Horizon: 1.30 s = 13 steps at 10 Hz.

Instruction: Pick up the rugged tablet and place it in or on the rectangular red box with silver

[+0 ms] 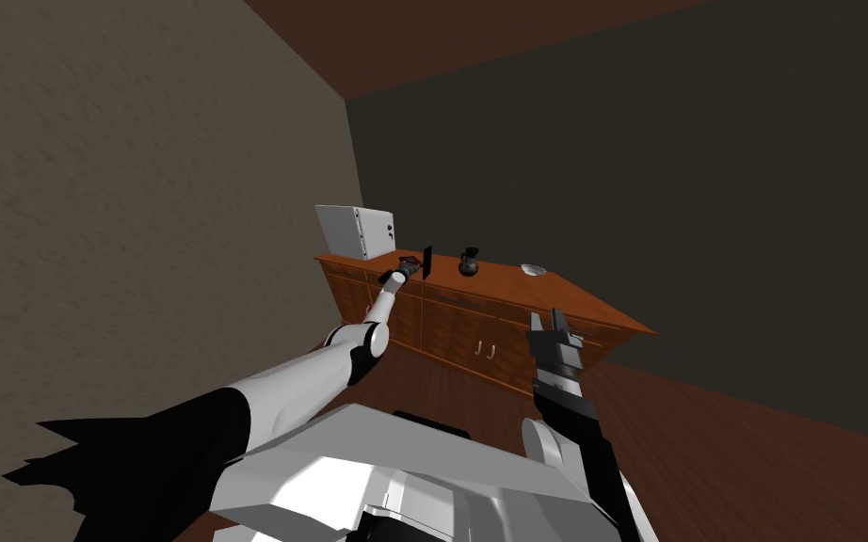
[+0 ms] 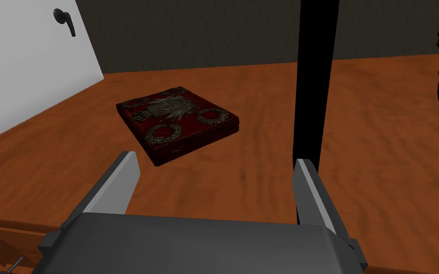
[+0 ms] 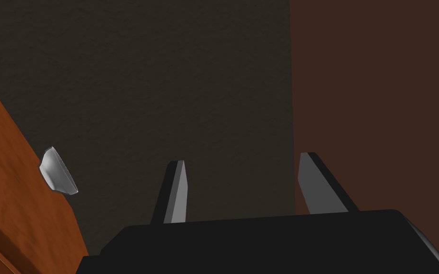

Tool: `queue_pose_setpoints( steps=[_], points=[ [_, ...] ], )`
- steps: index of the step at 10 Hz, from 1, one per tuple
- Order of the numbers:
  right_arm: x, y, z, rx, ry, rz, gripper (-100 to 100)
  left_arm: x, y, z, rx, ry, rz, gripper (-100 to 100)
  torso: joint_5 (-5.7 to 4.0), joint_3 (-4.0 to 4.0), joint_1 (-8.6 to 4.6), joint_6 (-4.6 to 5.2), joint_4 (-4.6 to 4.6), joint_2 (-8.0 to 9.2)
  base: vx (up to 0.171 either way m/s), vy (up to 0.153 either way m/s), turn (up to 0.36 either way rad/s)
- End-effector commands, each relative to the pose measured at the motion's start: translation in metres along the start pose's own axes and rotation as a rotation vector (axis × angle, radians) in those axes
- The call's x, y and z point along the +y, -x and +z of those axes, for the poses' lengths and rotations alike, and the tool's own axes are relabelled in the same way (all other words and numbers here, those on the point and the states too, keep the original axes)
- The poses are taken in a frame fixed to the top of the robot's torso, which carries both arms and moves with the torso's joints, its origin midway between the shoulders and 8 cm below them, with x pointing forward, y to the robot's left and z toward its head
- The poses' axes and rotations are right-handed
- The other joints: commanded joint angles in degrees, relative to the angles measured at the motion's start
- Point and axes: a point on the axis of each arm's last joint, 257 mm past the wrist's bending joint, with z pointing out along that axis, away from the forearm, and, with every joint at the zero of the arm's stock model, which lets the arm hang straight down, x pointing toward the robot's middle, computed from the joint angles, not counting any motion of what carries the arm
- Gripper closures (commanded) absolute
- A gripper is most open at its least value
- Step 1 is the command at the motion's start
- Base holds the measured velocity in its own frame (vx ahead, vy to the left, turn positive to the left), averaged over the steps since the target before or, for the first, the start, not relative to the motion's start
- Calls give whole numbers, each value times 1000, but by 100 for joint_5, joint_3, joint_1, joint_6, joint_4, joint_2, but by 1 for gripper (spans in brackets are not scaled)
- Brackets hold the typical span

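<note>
Close by the chest, your right gripper [image 1: 551, 325] is raised, fingers apart and empty. Farther out, your left arm reaches straight over the sideboard [image 2: 380, 142]; the left gripper [image 2: 216, 158] is wide open, gripping nothing. The black tablet [image 2: 314, 71] stands upright just past one finger, with the red box [image 2: 178, 121] lying flat beyond

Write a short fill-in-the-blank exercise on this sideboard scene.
The left gripper has its fingers ___.
The black tablet stands ___, not flat.
The red box bears ___ ornaments.
Between the black tablet and the white bowl sits a dark ___.
Missing: open; upright; silver; jug.
</note>
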Motion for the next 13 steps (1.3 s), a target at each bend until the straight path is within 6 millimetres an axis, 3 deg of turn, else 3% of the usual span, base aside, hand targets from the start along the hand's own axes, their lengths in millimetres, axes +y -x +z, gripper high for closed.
queue_pose_setpoints(
  steps=[1, 4, 6, 7, 8, 9, 10, 13],
  points=[
    [0, 0, 0, 0, 0, 0, 0, 12, -1, 4, -9, 21, -37, -100, 0, 0, 0, 0, 0, 0, 20, -53, 10],
    [0, 0, 0, 0, 0, 0, 0, 31, -9, 12, -19, 61, -105, -100, 0, -3, 0, 0, -1, -5, 38, -60, 13],
    [0, 0, 0, 0, 0, 0, 0, 32, -10, 13, -20, 63, -109, -100, 1, 0, 4, -1, 0, 1, 13, -37, 4],
    [0, 0, 0, 0, 0, 0, 0, 32, -10, 14, -20, 64, -110, 0, 4, 3, 15, -2, 1, 6, 0, 0, 0],
    [0, 0, 0, 0, 0, 0, 0, 29, -16, 16, -18, 67, -112, -100, 6, 5, 23, -2, 2, 9, 102, -23, 12],
    [0, 0, 0, 0, 0, 0, 0, 30, -13, 15, -19, 65, -111, -100, 5, -8, 19, -3, -2, -18, 66, -14, 8],
    [0, 0, 0, 0, 0, 0, 0, 30, -13, 15, -19, 65, -111, 100, 6, -9, 22, -2, -5, -13, 8, -2, -1],
    [0, 0, 0, 0, 0, 0, 0, 31, -13, 15, -19, 67, -113, 100, 6, 2, 30, -5, 0, 6, 1, -1, -4]
  ],
)
